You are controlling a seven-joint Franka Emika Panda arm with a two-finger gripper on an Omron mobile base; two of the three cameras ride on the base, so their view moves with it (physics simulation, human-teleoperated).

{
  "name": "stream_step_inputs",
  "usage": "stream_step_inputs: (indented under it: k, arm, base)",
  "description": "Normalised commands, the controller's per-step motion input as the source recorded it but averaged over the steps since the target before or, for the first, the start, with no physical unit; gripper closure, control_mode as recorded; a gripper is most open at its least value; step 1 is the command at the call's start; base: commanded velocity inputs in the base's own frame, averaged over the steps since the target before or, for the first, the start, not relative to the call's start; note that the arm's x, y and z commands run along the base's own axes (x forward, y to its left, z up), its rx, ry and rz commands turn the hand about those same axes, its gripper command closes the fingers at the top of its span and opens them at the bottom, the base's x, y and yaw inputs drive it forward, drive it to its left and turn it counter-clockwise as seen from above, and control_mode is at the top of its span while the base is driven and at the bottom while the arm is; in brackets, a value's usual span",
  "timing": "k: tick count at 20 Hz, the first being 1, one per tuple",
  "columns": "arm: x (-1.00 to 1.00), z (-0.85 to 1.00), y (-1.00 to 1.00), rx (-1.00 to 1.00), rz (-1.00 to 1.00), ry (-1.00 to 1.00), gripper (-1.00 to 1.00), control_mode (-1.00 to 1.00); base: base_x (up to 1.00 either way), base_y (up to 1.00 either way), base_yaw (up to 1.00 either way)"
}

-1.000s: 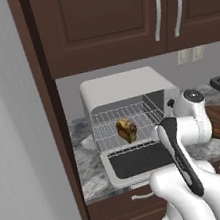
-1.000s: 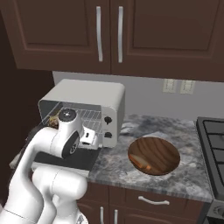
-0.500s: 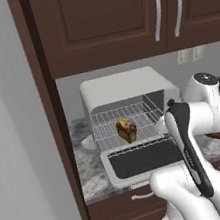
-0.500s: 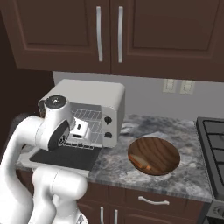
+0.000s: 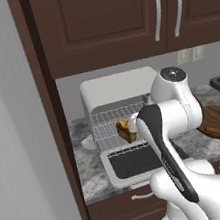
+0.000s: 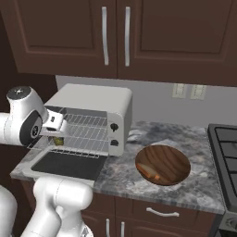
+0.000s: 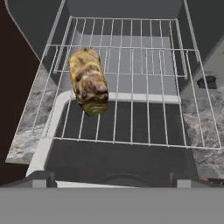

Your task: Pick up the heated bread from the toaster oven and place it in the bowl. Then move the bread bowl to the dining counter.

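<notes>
The toaster oven (image 6: 95, 99) stands on the marbled counter with its dark door (image 6: 65, 164) dropped flat and its wire rack (image 7: 131, 94) drawn out. The bread (image 7: 89, 81), a golden-brown chunk, lies on the rack's left half and also shows past the arm (image 5: 125, 130). My gripper (image 7: 111, 180) hovers in front of and above the rack, open, with both fingertips (image 7: 41, 179) spread wide and nothing between them. It is apart from the bread. The wooden bowl (image 6: 163, 164) sits on the counter to the right of the oven. The dining counter is out of view.
Dark wall cabinets (image 6: 115, 34) hang over the counter. A tall dark panel (image 5: 50, 117) borders the oven's left side. A black stove (image 6: 227, 143) lies to the right of the bowl. My own arm (image 5: 171, 117) blocks much of the oven front.
The arm has swung left from beside the oven's knob side to in front of the rack. The jaws have spread wider. Bread and bowl have not moved.
</notes>
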Motion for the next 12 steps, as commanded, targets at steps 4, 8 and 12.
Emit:
stream_step_inputs:
  k: [4,8,12]
  arm:
    - [0.25,-0.03,0.28,0.0,0.0,0.0,-1.0,-1.0]
    - [0.37,-0.02,0.37,0.0,0.0,0.0,-1.0,-1.0]
    - [0.32,-0.01,0.2,0.0,0.0,0.0,-1.0,-1.0]
  base:
    - [0.0,0.0,0.0]
    - [0.0,0.0,0.0]
    - [0.0,0.0,0.0]
